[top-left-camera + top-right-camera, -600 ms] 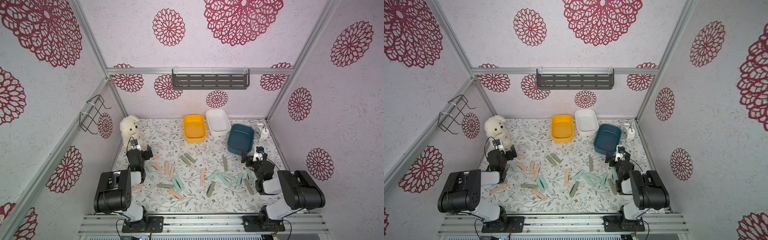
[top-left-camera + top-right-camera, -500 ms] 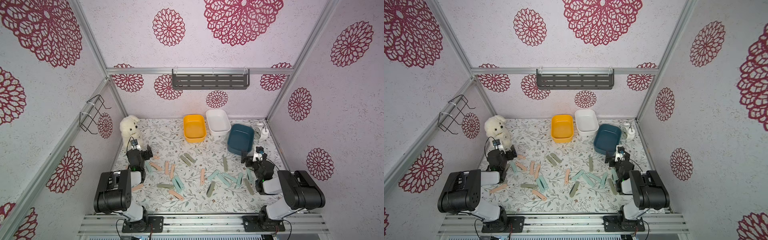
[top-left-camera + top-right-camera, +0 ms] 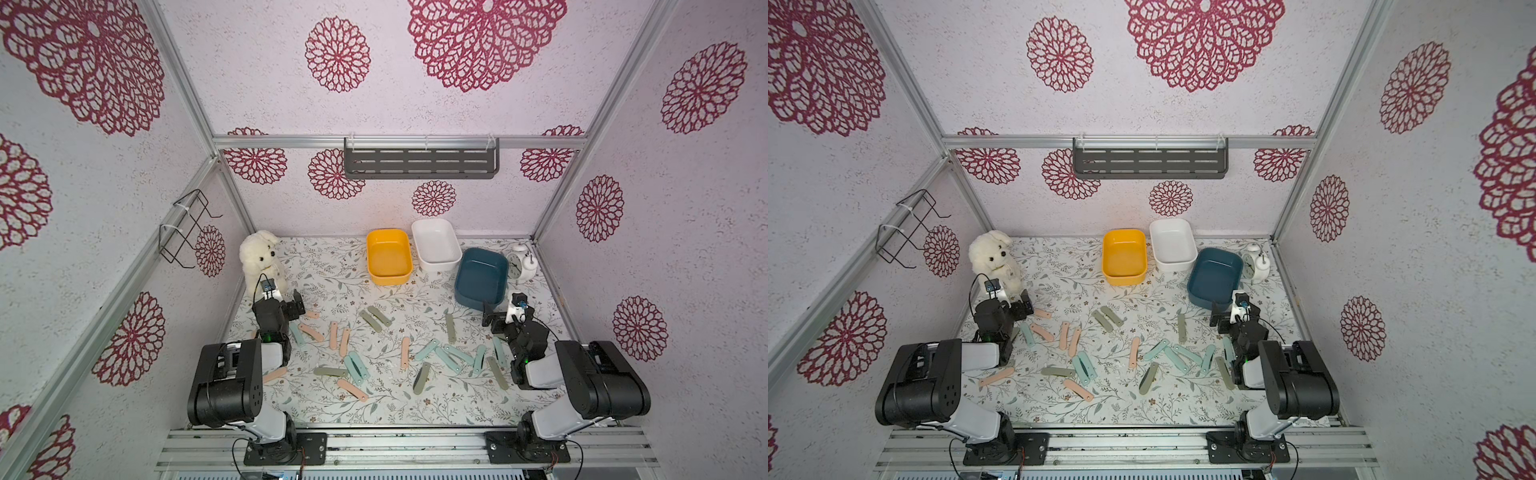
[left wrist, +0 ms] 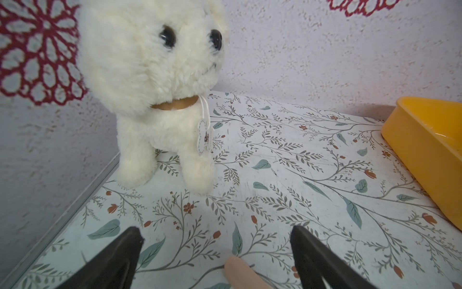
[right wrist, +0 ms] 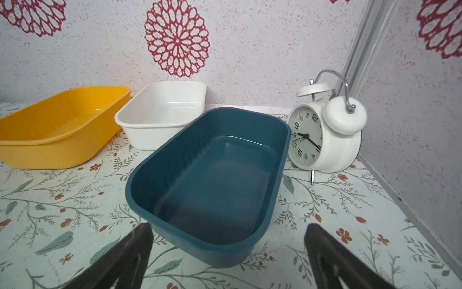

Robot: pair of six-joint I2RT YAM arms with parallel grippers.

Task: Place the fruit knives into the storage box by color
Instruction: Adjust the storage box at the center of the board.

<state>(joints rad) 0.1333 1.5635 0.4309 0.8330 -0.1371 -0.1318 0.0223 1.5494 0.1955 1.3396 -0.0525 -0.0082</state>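
Note:
Several fruit knives lie scattered on the floral table in both top views: peach-pink ones point(image 3: 404, 352), olive ones point(image 3: 419, 378) and mint ones point(image 3: 453, 357). The storage box is three empty tubs at the back: yellow point(image 3: 389, 257), white point(image 3: 435, 245) and dark teal point(image 3: 481, 277). My left gripper point(image 3: 291, 306) is open, low at the left, facing the plush dog. A peach knife tip point(image 4: 240, 272) lies on the table below its jaws, untouched. My right gripper point(image 3: 503, 309) is open with nothing held. The teal tub point(image 5: 207, 175) sits ahead of and below its jaws.
A white plush dog point(image 3: 259, 259) stands at the back left, close ahead of the left gripper. A white alarm clock point(image 3: 519, 264) stands right of the teal tub. A grey slotted shelf point(image 3: 420, 164) hangs on the back wall and a wire rack point(image 3: 187, 228) on the left wall.

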